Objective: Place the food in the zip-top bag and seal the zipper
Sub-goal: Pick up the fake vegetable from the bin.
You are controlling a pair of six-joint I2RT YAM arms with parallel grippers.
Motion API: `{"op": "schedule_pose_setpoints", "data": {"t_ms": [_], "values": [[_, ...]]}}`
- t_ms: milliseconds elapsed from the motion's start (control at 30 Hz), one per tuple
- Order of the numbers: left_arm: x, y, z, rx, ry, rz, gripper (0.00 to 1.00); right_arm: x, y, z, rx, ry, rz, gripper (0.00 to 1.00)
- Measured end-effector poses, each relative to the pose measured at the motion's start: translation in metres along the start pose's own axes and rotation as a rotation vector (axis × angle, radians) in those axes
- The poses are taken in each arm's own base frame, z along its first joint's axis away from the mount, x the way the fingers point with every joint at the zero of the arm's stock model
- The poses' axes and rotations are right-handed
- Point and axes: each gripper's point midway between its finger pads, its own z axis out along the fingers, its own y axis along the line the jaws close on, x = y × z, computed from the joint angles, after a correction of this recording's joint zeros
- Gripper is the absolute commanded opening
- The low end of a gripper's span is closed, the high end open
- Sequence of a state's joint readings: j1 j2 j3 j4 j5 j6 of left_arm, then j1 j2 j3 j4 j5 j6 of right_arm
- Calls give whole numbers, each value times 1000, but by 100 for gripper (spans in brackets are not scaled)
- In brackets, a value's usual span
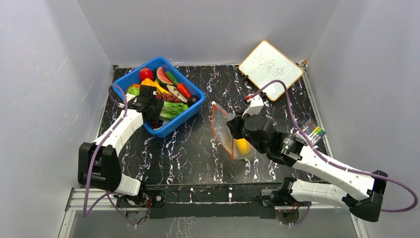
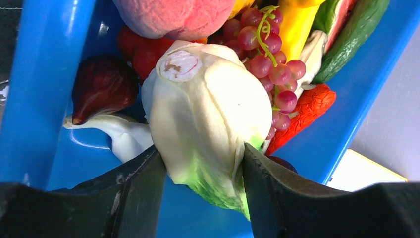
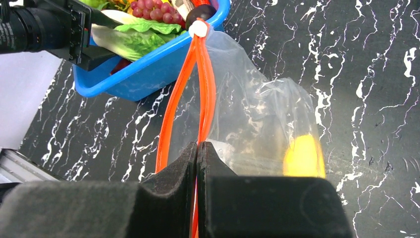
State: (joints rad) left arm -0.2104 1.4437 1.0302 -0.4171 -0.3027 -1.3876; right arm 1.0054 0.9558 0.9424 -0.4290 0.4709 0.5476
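The lettuce (image 2: 208, 124) is a glossy toy, so I judge it light and hollow, rather stiff, and slippery on its smooth white stalk. The wide middle of the body is the better place to hold it, not the thin green leaf end, which may bend or slip out. The left gripper (image 2: 202, 151) takes it just there: the jaws stand about half open with the lettuce between them, and both fingers (image 2: 138, 193) seem to touch its sides, so I read it as a grip. The lettuce lies inside the blue bin (image 2: 29, 99), on top of the other food, with the grapes (image 2: 270, 59) just beside it. The left arm reaches forward from its base over the near edge of the bin, and the wrist points down into it. The zip-top bag (image 3: 257, 114) is soft and thin and will collapse if nobody holds the mouth. The right gripper (image 3: 197, 148) is fully closed on the zipper (image 3: 205, 89) and lifts this edge, so the mouth faces the bin. One yellow piece (image 3: 303, 156) is already inside the bag, which rests on the table (image 1: 198, 144) near the bin. The right arm bends inward from the right side toward the middle of the table.
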Motion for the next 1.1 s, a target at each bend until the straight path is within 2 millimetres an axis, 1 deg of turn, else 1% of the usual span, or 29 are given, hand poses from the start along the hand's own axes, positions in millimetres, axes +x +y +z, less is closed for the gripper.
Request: {"op": "schedule_pose_setpoints", "data": {"t_ms": [200,433,567,700,867,933,1100], "values": [[-4,3,-13,29,-6,-14,51,-4,2,-4,-13,-12,16,0],[-6,4,-16,30,-16,-7,49,-4,2,-4,-15,-11,16,0],[-12,3,-23,44,-36,21,46,-4,-1,-4,-2,-14,3,0],[-20,-2,-36,84,-57,68,43,-6,-8,-5,28,-21,-27,0],[-30,-9,-54,140,-87,139,40,-24,-11,-11,46,-64,-48,0],[-34,-15,-62,168,-101,168,40,-29,-11,-13,51,-78,-56,0],[-44,-32,-86,250,-125,257,39,-35,-13,-15,60,-87,-104,0]]}}
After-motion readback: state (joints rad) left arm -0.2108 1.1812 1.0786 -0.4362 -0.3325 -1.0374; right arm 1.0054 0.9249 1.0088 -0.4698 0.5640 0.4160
